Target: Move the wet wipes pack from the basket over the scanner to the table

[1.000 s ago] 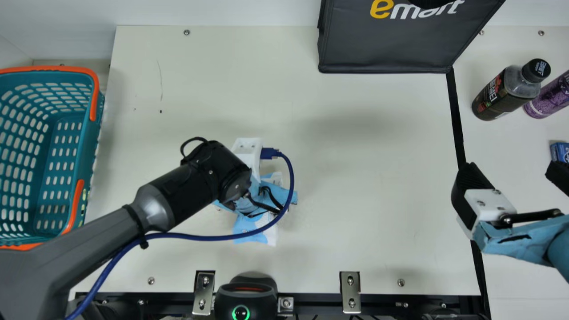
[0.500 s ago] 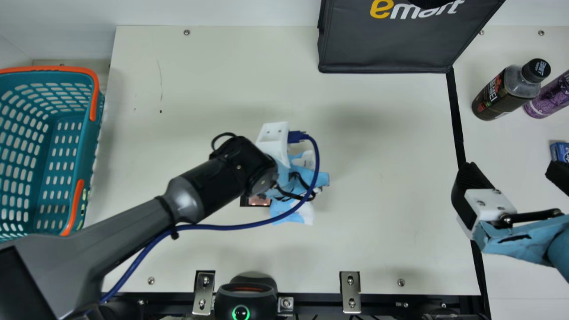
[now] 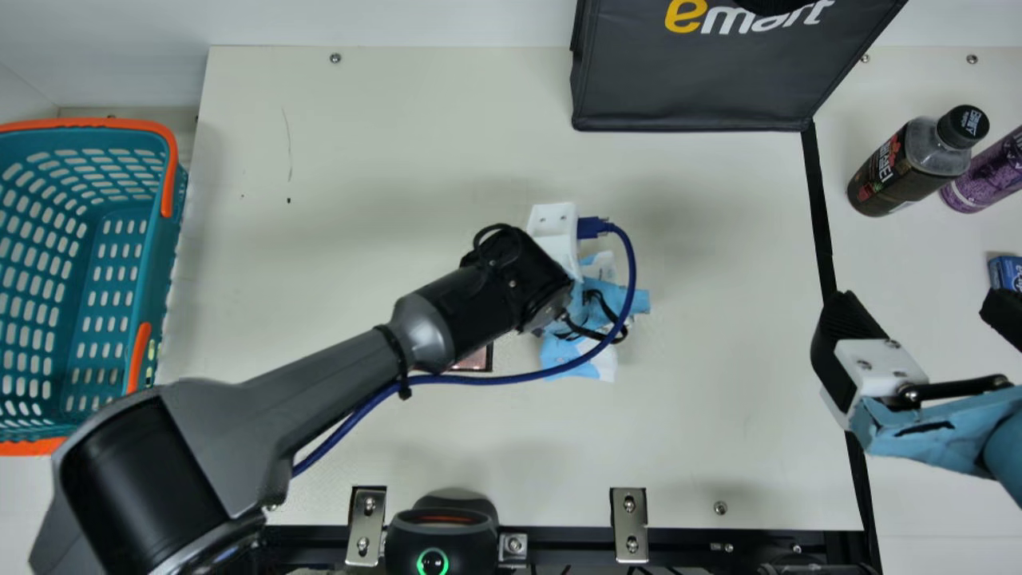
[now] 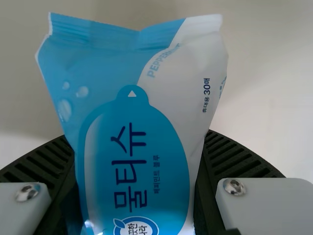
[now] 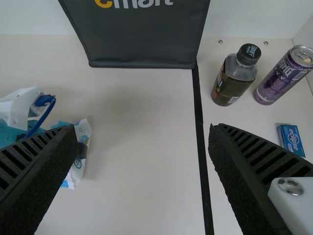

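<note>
In the main view my left gripper (image 3: 595, 299) is over the middle of the cream table, its fingertips hidden. The blue-and-white wet wipes pack (image 3: 581, 359) pokes out from beneath it. Seen from the left wrist, the pack (image 4: 137, 112) is pinched between both ribbed fingers of my left gripper (image 4: 134, 139). My right gripper (image 3: 922, 311) stands at the table's right, fingers spread around nothing; in the right wrist view the right gripper (image 5: 142, 131) is wide apart too, and the pack (image 5: 80, 156) is partly behind one finger. The teal basket (image 3: 150, 255) is at the far left.
A black scanner (image 3: 443, 523) with a green-lit ring sits at the front edge. A flat dark-framed piece (image 3: 479, 359) lies under my left arm. The black bag (image 3: 695, 80) stands at the back; a brown bottle (image 3: 898, 172), purple can (image 3: 990, 172) and blue box (image 3: 1006, 273) are right.
My left arm has carried the pack rightward and slightly toward the table's back, uncovering part of the dark-framed piece. The right arm has kept still.
</note>
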Tool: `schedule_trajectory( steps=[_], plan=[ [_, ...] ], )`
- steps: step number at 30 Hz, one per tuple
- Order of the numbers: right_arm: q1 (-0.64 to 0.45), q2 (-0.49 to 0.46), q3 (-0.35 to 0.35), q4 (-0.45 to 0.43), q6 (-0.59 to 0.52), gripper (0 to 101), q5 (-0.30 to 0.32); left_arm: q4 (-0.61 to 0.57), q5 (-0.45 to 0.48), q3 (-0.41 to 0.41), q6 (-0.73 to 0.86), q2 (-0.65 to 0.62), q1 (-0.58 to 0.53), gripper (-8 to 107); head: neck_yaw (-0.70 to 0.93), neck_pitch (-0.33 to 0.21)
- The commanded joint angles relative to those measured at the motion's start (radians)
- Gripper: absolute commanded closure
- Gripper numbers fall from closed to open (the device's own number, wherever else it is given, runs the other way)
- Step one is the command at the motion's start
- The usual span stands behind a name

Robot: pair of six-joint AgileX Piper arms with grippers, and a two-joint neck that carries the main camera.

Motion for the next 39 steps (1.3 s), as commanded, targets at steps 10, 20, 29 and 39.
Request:
schedule_trajectory(
  steps=[10,20,29,39],
  plan=[
    [0.000,0.000,0.000,0.000,0.000,6,0.000,-0.062,-0.026,-0.038,0.018,0.027,0.016,43,0.000,-0.029],
    [0.000,0.000,0.000,0.000,0.000,6,0.000,-0.255,-0.162,0.080,0.235,-0.066,0.055,10,0.000,-0.029],
    [0.000,0.000,0.000,0.000,0.000,6,0.000,-0.583,-0.230,0.288,0.690,-0.262,0.159,9,0.000,-0.029],
    [0.000,0.000,0.000,0.000,0.000,6,0.000,-0.735,-0.107,0.534,1.076,-0.534,0.397,9,0.000,-0.029]
  ],
)
